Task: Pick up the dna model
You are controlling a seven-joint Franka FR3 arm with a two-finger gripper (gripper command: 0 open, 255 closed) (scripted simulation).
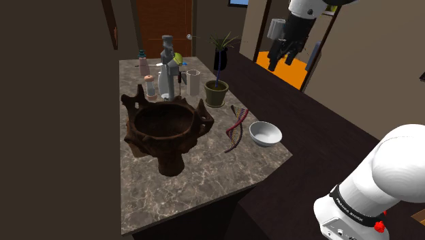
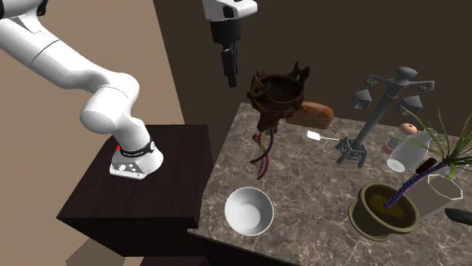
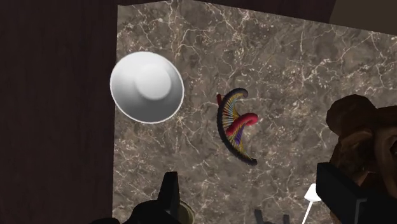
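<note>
The black tool (image 1: 282,61), spread wide high above the marbled worktop (image 1: 204,170), could skid the thin multicoloured twisted dna model (image 3: 235,125), flat near the edge between white bowl (image 3: 147,87) and dark carved basin (image 1: 167,126), rather than grip it.

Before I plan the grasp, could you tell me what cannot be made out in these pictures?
Shoulder view: the small bottles and jars behind the dark brown carved basin crowd together, too small to identify.
Second exterior view: the green spiky-leaved plant is cut off by the right edge.
Wrist view: one finger of the black end effector covers part of the basin; the multicoloured twisted DNA model hides its own underside.
</note>
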